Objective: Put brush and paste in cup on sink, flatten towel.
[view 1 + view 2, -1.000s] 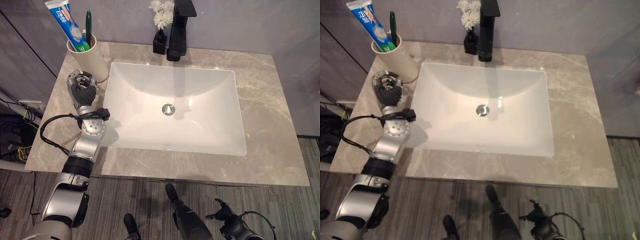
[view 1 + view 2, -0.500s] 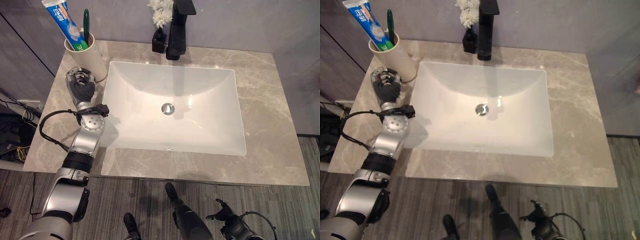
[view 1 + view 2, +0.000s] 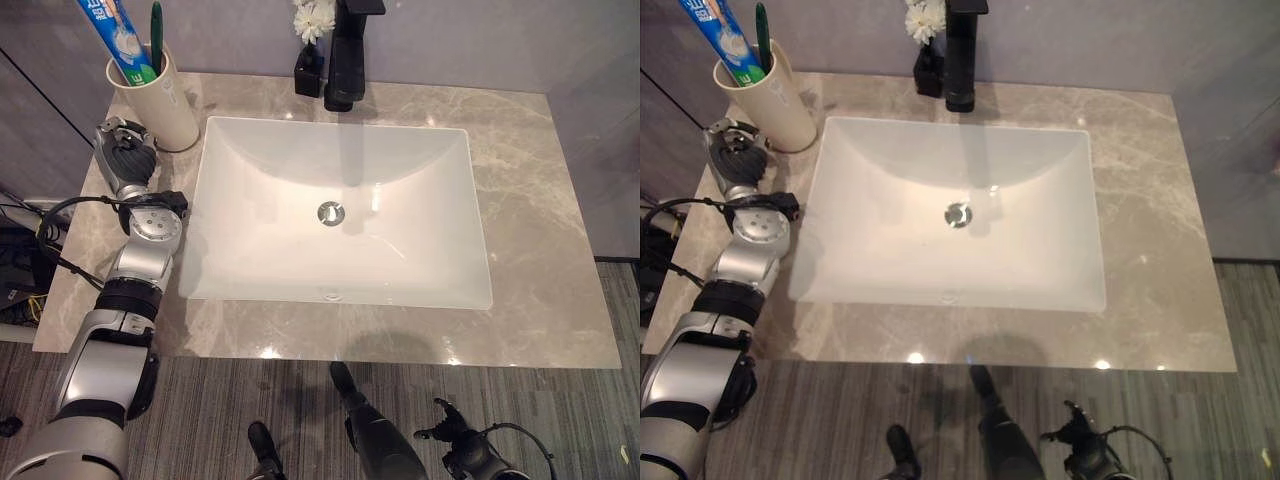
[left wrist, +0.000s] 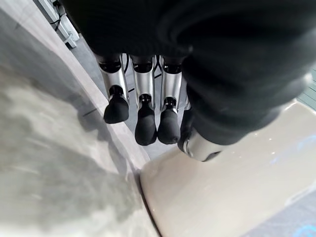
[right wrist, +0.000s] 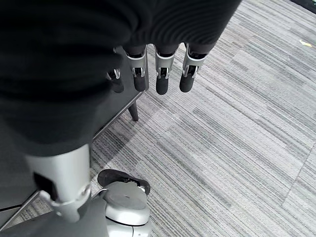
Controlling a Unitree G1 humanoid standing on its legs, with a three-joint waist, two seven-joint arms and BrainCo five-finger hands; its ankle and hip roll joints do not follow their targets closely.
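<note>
A cream cup (image 3: 155, 105) stands at the counter's back left corner, holding a blue-and-white toothpaste tube (image 3: 115, 35) and a green toothbrush (image 3: 156, 30). My left hand (image 3: 125, 160) rests over the counter just in front of the cup, left of the sink. In the left wrist view its fingers (image 4: 143, 123) are curled nearly shut and empty, with the cup's wall (image 4: 222, 192) right beside them. My right hand (image 3: 465, 455) hangs low in front of the counter; its fingers (image 5: 158, 74) are straight above the floor and hold nothing.
A white rectangular sink (image 3: 250, 230) is set into the grey marble counter (image 3: 530, 200). A black faucet (image 3: 347, 60) and a small black vase with white flowers (image 3: 310, 60) stand behind it. Grey striped floor lies in front of the counter.
The whole view has shifted, so the camera moved. My left hand stays beside the cup, a little more to its left than before.
</note>
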